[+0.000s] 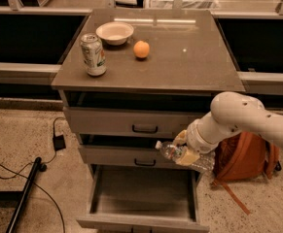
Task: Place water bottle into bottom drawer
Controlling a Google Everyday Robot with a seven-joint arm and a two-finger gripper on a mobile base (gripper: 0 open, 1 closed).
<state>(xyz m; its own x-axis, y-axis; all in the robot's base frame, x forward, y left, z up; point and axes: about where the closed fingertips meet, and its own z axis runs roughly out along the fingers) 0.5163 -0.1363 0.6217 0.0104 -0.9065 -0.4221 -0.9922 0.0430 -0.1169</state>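
- Water bottle (169, 151) hung in the air in front of the cabinet, lying nearly on its side. Its white cap pointed left and slightly up, and its crinkled clear body ran down to the right.
- The gripper (184, 148) was clamped on the water bottle a little behind the neck, one yellowish finger above it and one below, holding it clear of every surface.
- Gripper and bottle were level with the middle drawer (116, 155), in front of the right end of its face and just right of its dark handle (145, 163).
- The bottom drawer (141, 195) stood pulled out below, its plain grey floor showing. The bottle was above its right rear corner, not inside it.
- The white arm (248, 118) came in from the right edge of the view and bent down to the gripper.
- The top drawer (112, 123) showed a dark gap above its front.
- On the cabinet top (189, 67) a green-and-white soda can (93, 55) stood upright near the left front. A white bowl (114, 33) sat behind it, and an orange (141, 49) lay near the bowl on its right, not touching it.
- An orange backpack (243, 157) sat on the floor right of the cabinet, partly hidden by the arm.
- Black cables (5, 171) and a dark pole (24, 193) lay on the floor to the left.
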